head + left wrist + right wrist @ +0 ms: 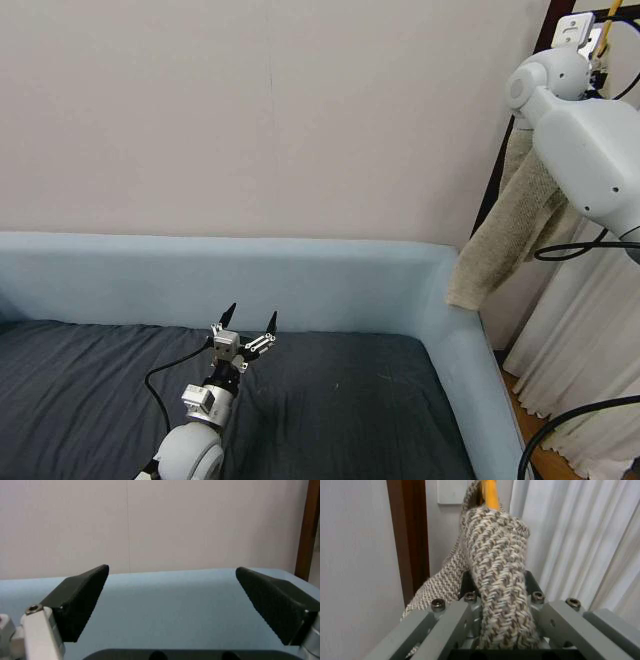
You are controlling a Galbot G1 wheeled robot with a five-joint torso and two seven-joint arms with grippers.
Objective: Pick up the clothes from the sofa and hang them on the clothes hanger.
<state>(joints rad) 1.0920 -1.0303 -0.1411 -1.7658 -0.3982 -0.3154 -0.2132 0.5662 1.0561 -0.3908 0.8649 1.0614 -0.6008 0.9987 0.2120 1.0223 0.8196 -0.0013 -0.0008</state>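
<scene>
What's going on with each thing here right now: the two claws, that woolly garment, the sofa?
sofa, dark seat cover lightly creased.
knitted garment, top end up at the orange hanger bar, rest hanging limp past the sofa's end.
left gripper, open, holding nothing, low over the sofa seat.
right gripper, shut on the knitted garment, raised high by the bar.

Soft, even indoor light, faint diffuse shadows
</scene>
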